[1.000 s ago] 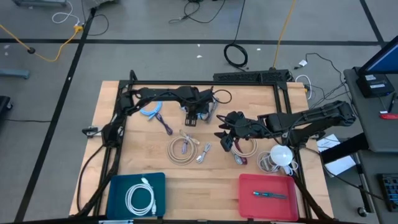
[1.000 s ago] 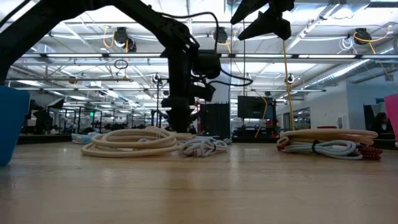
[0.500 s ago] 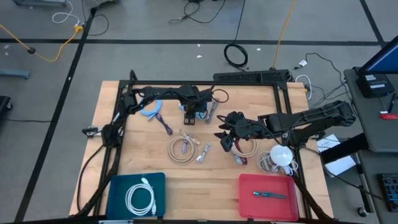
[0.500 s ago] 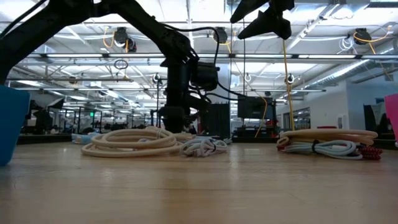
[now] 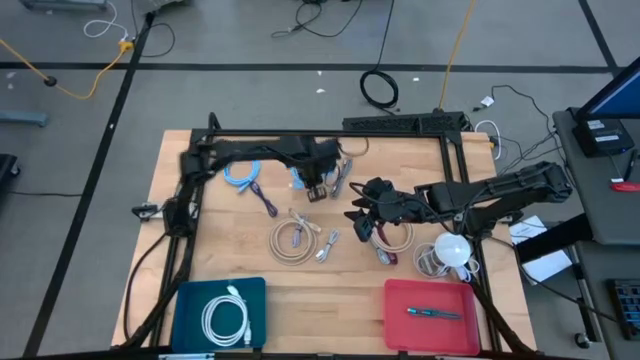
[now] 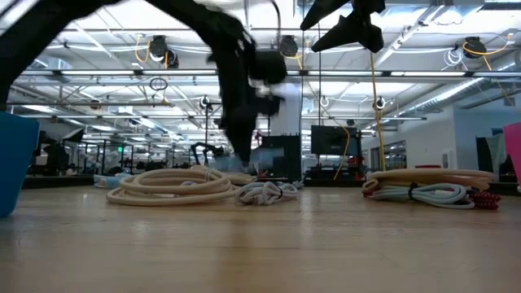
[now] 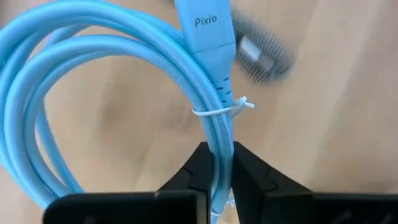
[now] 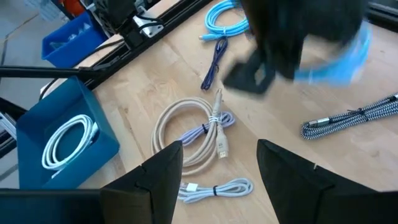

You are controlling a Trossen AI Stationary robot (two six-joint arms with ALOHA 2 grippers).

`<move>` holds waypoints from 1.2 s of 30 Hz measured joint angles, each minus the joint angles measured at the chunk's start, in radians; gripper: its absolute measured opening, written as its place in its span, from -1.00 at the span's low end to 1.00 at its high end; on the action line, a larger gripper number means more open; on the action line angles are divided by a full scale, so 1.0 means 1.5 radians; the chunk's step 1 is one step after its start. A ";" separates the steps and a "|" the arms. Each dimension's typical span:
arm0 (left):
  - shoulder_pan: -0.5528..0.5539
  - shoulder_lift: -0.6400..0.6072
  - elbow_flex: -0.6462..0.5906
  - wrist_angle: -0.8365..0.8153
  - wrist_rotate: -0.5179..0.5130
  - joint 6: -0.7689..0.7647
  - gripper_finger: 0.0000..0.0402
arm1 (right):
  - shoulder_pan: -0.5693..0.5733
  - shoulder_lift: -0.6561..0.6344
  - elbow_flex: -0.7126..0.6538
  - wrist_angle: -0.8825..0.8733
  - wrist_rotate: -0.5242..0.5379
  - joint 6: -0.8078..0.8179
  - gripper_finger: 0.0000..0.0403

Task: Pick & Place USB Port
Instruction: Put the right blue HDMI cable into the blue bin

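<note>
Left tool [image 7: 219,186] is clamped shut on the light blue cable [image 7: 124,81]: in the left wrist view the two dark fingers [image 7: 196,171] pinch the bundled strands just below a white tie, w/ the flat blue plug marked "Pixio" above it. The coil loops out to one side; a braided grey cable end [image 7: 261,53] lies blurred on the wood beyond. From the high view this tool [image 5: 318,185] sits at the far middle of the table [image 5: 340,300], arm reaching in from the far-left corner. A second light blue cable [image 5: 240,177] lies flat on the table near it, a dark purple cable [image 5: 268,203] just beside that.

Right tool [image 8: 217,180] is open, fingers wide apart w/ nothing between them. It hangs above the table centre-right [image 5: 365,215] (high up in the low view, well clear of the wood).

Other items on the table:
- beige cable coil [image 5: 290,243] w/ a purple-tied bundle inside it, centre.
- small white cable [image 5: 327,245] just beside that coil.
- another beige coil [image 5: 398,235] under the right arm, red-patterned cable end near it.
- white round object [image 5: 452,249] on a pale cable coil, right side.
- blue bin [image 5: 195,310] near-left, holding a white cable [image 5: 226,316].
- red bin [image 5: 400,320] near-right, holding a dark pen-like item [image 5: 432,313] (can't tell exactly what).
</note>
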 joint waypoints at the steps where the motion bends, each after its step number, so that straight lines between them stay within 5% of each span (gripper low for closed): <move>1: -0.002 -0.027 0.001 0.004 -0.003 -0.014 -0.84 | 0.000 0.000 0.000 0.000 0.000 0.000 -0.01; 10: -0.062 -0.246 0.002 -0.019 0.023 -0.234 -0.84 | 0.001 0.000 0.000 0.000 -0.068 -0.004 -0.01; 17: -0.242 -0.324 0.002 -0.088 0.022 -0.529 -0.84 | 0.005 -0.004 0.000 -0.003 -0.133 -0.047 -0.01; 22: -0.444 -0.314 0.002 -0.098 -0.021 -0.840 -0.84 | 0.012 -0.021 0.000 -0.012 -0.175 -0.065 -0.01; 30: -0.728 -0.218 0.002 -0.112 -0.262 -1.364 -0.84 | 0.041 -0.040 0.000 -0.026 -0.174 -0.097 -0.01; 33: -0.782 -0.162 0.002 -0.155 -0.269 -1.489 -0.84 | 0.053 -0.042 0.000 -0.026 -0.175 -0.103 -0.01; 36: -0.805 -0.110 0.002 -0.215 -0.193 -1.560 -0.84 | 0.064 -0.043 0.000 -0.021 -0.176 -0.106 -0.01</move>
